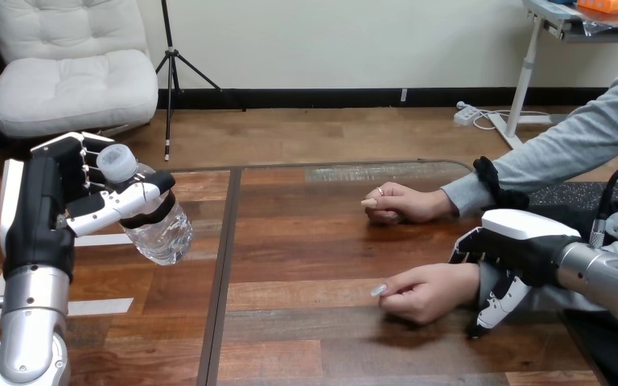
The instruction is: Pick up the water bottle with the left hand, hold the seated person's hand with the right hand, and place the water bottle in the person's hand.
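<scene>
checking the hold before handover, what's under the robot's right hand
The wrist of the person's nearer hand runs under the right hand. The palm covers it, so a grip cannot be confirmed.

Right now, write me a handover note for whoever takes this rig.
Left robot hand: shut round the water bottle, held above the table at the left.
Right robot hand: over the wrist of the person's nearer hand; grip unclear.
Done: bottle picked up.
Left: confirm the hold, carry the bottle across, place it in that hand.
</scene>
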